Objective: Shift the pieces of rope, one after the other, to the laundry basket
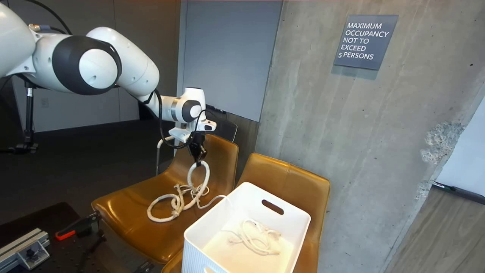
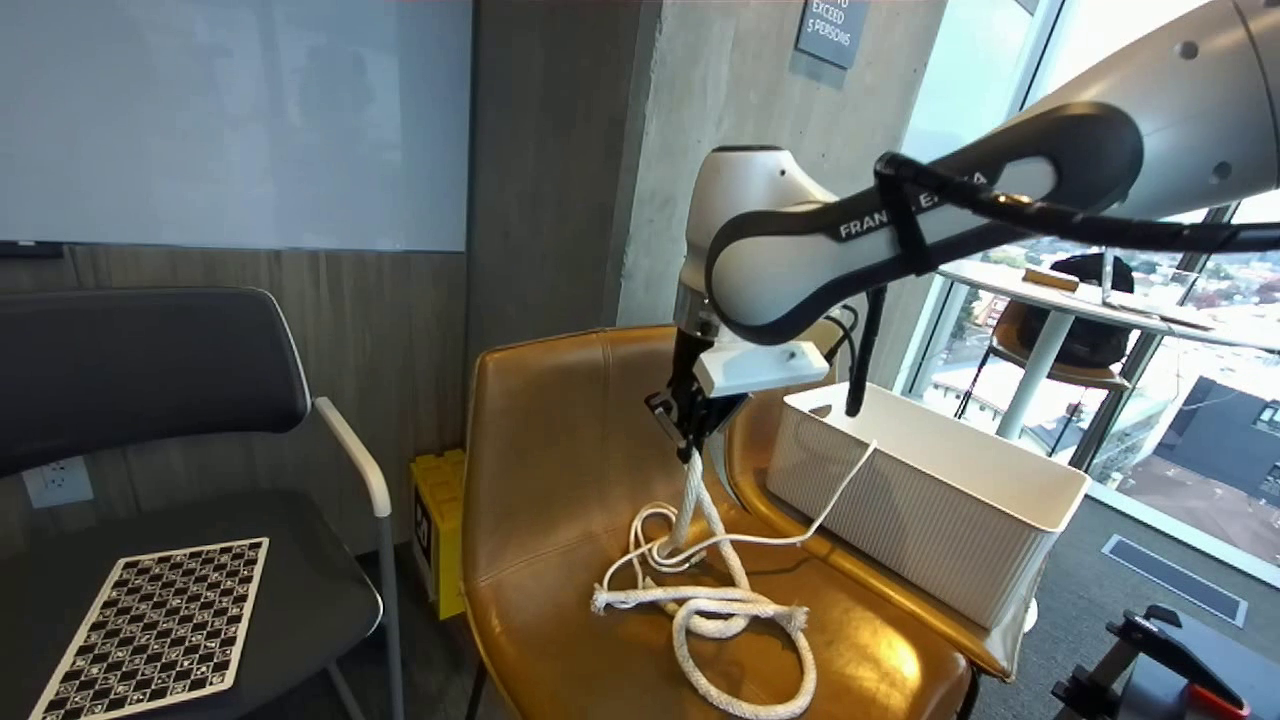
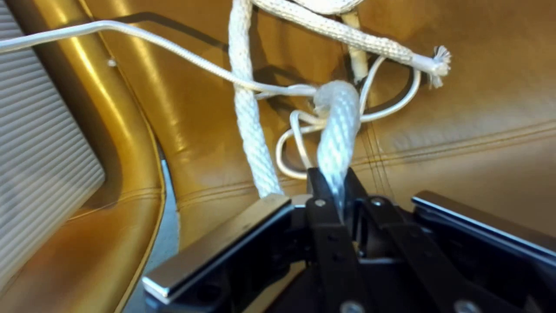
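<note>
1. In an exterior view, the white robot arm (image 1: 138, 62) reaches over a brown chair (image 1: 125, 212). Its black fingers (image 1: 196, 153) hold a thick rope (image 1: 207, 175), with part of it up in a big loop. More rope lies curled on the seat.
2. The white laundry basket (image 1: 254, 208) sits beside it on another brown chair (image 1: 288, 174). Some thin rope (image 1: 261, 251) lies inside it in loops.
3. In an exterior view, the fingers (image 2: 690, 425) are above the brown seat, and two parts of the thick rope hang from them. A thin cord (image 2: 838, 490) goes from the pile up to the edge of the laundry basket. The ropes are so mixed up that I can't tell where each one ends.
4. A checkered board (image 2: 155, 625) lies on a black chair (image 2: 140, 370), and a yellow box (image 2: 448, 530) stands near the brown chair.
5. In the wrist view, the fingers (image 3: 332, 256) are squeezed tight on the thick rope (image 3: 339, 134). The thin cord runs off to the left, and the ridged side of the laundry basket shows there too. A fuzzy rope end (image 3: 439, 67) shows at the upper right.
</note>
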Available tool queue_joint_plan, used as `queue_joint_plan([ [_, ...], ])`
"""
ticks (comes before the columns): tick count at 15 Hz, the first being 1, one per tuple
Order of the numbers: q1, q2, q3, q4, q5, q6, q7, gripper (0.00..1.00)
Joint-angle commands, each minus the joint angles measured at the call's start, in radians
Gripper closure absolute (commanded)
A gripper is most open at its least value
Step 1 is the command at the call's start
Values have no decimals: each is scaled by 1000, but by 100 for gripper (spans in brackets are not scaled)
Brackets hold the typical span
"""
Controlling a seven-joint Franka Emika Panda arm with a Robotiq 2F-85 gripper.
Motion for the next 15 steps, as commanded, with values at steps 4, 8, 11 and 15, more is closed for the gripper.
queue_joint_plan([
  [4,-15,-264,-91,-42,-105,-235,78,97],
  [8,-62,-404,-108,-37,-139,-306,97,97],
  [11,-97,-489,-141,-4,-116,-345,92,97],
  [15,-181,-559,-189,78,-91,-428,68,97],
])
